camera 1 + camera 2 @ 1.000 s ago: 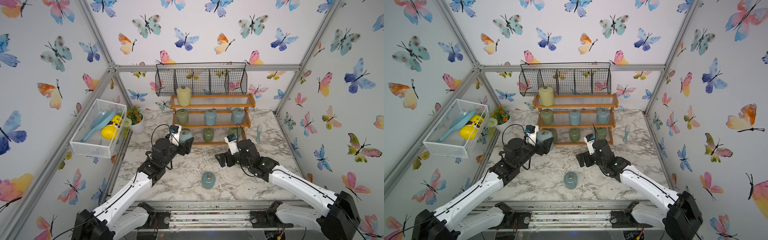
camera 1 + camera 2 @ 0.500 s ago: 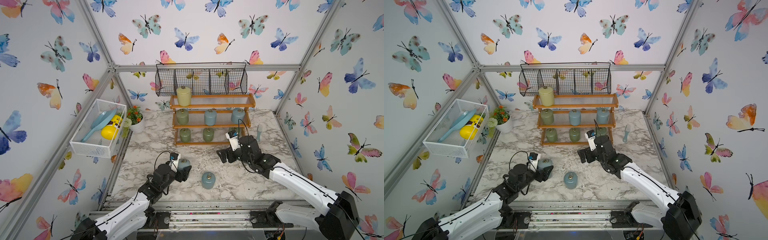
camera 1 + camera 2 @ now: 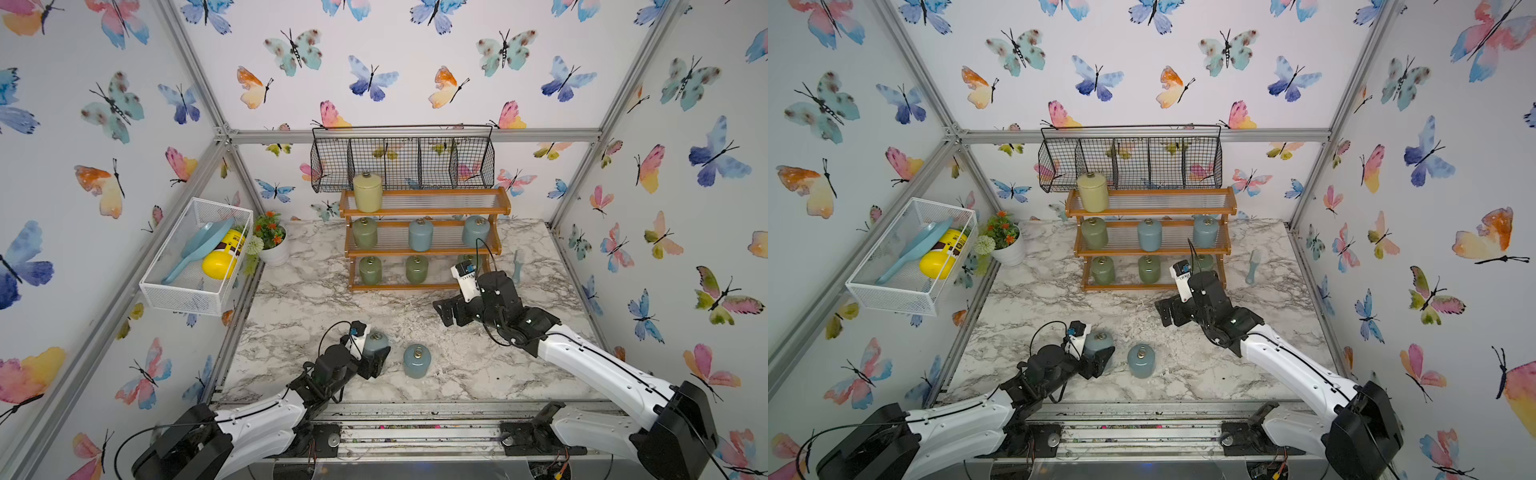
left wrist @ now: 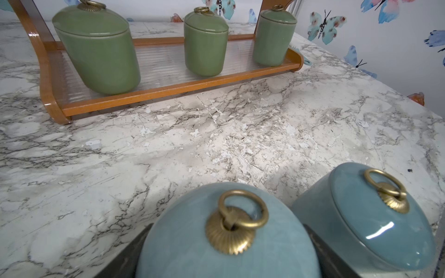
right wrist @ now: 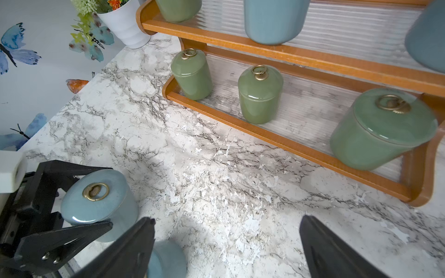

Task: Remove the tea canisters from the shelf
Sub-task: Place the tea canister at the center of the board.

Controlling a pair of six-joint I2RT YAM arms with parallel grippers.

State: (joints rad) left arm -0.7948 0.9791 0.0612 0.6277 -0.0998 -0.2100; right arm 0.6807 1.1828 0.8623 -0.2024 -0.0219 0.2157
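1. Left wrist view: the left gripper [image 3: 376, 355] is closed partway on a pale blue canister [image 4: 226, 240]. Its jaws flank the body and the ring pull points up. The upright hold suits setting it down on its base.
2. Held canister sits low at the near edge of the counter [image 4: 216, 144], just beside a second pale blue canister [image 4: 375, 216] that stands free. Cannot tell whether the held base touches the counter. Judged: removed jars are being grouped well apart from the shelf [image 3: 424, 211], leaving its front reachable.
3. The shelf, at the back of the counter, carries seven. A pale yellow canister [image 3: 367, 192] is on top, one green and two blue on the middle tier, and three green on the bottom tier.
4. Right gripper [image 3: 445, 311] is spread fully, holding and touching nothing. It hovers over the counter before the bottom tier's right end. Judged: waiting idle, not lined up for a green canister [image 5: 380, 130].
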